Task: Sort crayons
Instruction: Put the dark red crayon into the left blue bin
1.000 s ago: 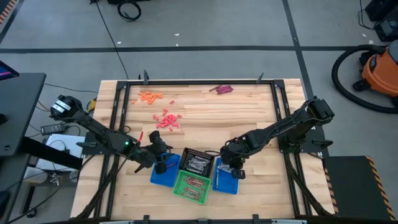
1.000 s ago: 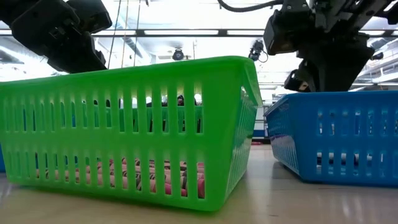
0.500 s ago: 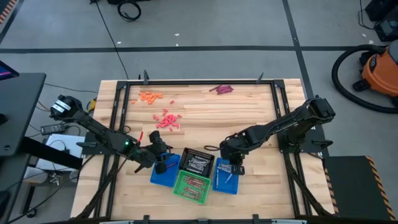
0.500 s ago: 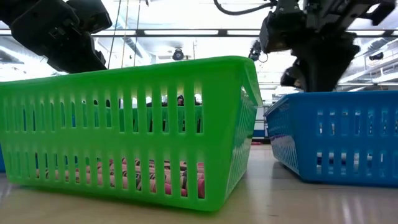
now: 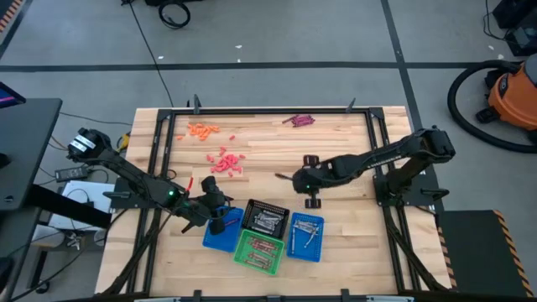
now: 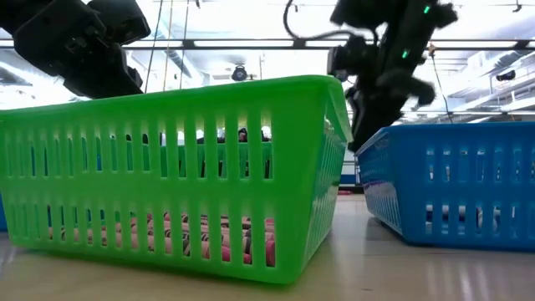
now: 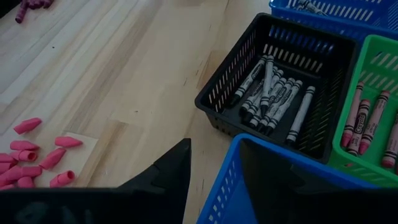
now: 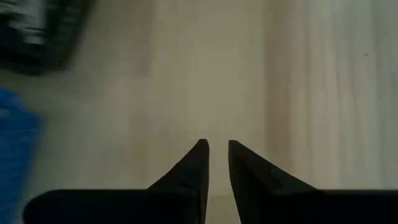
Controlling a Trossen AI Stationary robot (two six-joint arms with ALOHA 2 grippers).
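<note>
Three baskets stand in a cluster at the near middle: a black basket [image 5: 265,220] with silvery-grey crayons [image 7: 273,93], a green basket [image 5: 258,250] with reddish crayons [image 7: 367,121], and a right blue basket [image 5: 305,236] with a few crayons. My left gripper [image 5: 216,208] hangs above the far side of a second, left blue basket [image 5: 220,235]. My right gripper [image 5: 294,178] hangs over bare wood beyond the baskets, slightly open, with nothing between its fingers [image 8: 216,149]. Loose piles lie far off: orange [image 5: 201,129], pink-red [image 5: 225,161] and maroon [image 5: 299,120]. My left gripper is part open above the left blue basket near a far corner, with nothing between its fingers. It comes slanting down from the table's left side. The basket rests on the table.
A black frame [image 5: 277,110] borders the wooden tabletop. The low view shows the green basket [image 6: 167,167] and the right blue basket [image 6: 451,184] close up, with both arms above them. Bare wood lies between the baskets and the far piles.
My right gripper has left the spot above the right blue basket and swung toward the table's far edge and a little left, turning as it went. It now hangs over bare wood. The baskets have stayed in place.
</note>
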